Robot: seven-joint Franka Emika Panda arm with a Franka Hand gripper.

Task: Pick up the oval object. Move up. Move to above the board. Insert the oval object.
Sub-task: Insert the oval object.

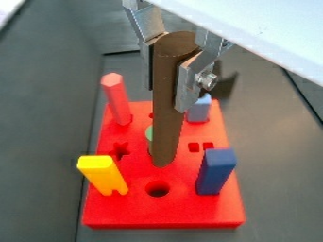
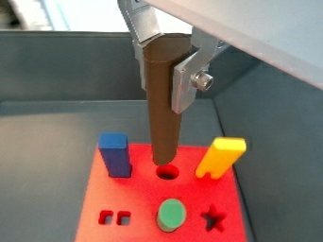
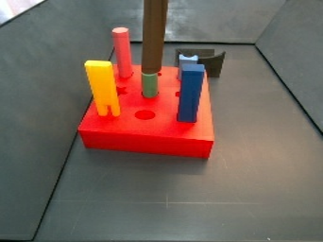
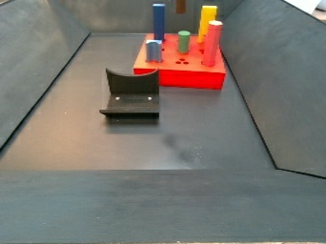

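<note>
My gripper [image 1: 171, 71] is shut on the upper part of the oval object [image 1: 168, 123], a tall dark brown peg, and holds it upright over the board [image 1: 177, 213], a flat red block with shaped holes. In a wrist view the gripper [image 2: 164, 71] holds the peg [image 2: 161, 123] with its lower end just above the board [image 2: 139, 203], near the round hole [image 2: 167, 172]. In a side view the peg [image 3: 153, 33] hangs over the board [image 3: 145, 135], its lower end in line with the short green peg [image 3: 149, 85]. The fingers do not show in either side view.
On the board stand a salmon-red peg [image 3: 123, 52], a yellow forked peg [image 3: 101, 87], a blue peg [image 3: 190, 90] and the green peg [image 2: 173, 215]. The fixture [image 4: 130, 93] stands on the dark floor beside the board [image 4: 182, 69]. Grey walls enclose the floor.
</note>
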